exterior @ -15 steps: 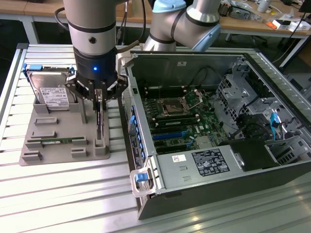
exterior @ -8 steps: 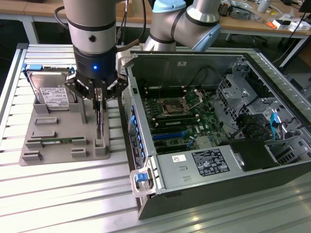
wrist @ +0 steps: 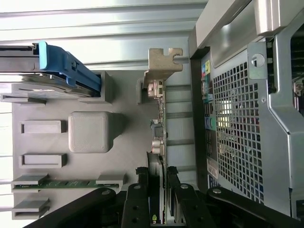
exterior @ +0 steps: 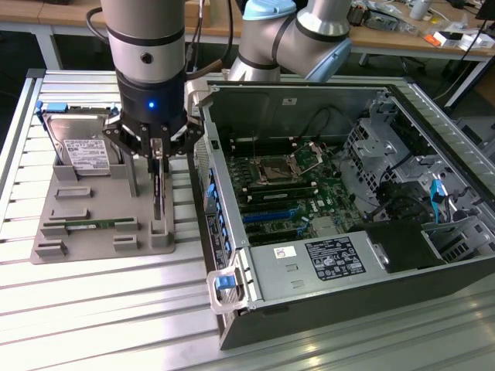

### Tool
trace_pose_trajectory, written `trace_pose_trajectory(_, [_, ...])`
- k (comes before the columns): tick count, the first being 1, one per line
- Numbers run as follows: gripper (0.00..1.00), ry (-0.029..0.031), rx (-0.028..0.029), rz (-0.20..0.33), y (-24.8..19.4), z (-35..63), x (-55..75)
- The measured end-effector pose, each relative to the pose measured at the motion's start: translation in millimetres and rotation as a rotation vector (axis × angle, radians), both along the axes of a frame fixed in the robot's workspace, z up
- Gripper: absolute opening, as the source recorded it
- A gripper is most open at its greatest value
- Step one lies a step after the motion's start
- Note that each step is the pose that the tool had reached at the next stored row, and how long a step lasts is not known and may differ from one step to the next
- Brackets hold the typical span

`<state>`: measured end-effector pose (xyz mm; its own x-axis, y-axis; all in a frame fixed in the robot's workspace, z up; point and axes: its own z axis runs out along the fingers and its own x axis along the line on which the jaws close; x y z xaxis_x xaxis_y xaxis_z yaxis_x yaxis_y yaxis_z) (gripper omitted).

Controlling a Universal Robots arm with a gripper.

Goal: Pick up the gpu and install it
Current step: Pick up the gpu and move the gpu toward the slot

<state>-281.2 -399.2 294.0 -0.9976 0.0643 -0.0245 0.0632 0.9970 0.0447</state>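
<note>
Gripper [exterior: 157, 164] pinched the gpu [exterior: 158, 199], which stood on edge in the grey holder [exterior: 93, 232] beside the case [exterior: 325, 309]. A narrow hold on so thin a card risked tilt or slip, and its bracket [wrist: 162, 64] could snag the holder.

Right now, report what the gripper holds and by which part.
The gripper clamps the gpu by its upper edge, away from its bracket.

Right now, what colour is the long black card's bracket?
Beige metal bracket, best seen in the wrist view.
</note>
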Motion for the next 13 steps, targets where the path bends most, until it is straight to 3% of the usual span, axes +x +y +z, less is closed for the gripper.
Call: trace_pose_trajectory(13, [0.27, 0.0000, 0.0000, 0.000, 0.0, 5.8, 0.0])
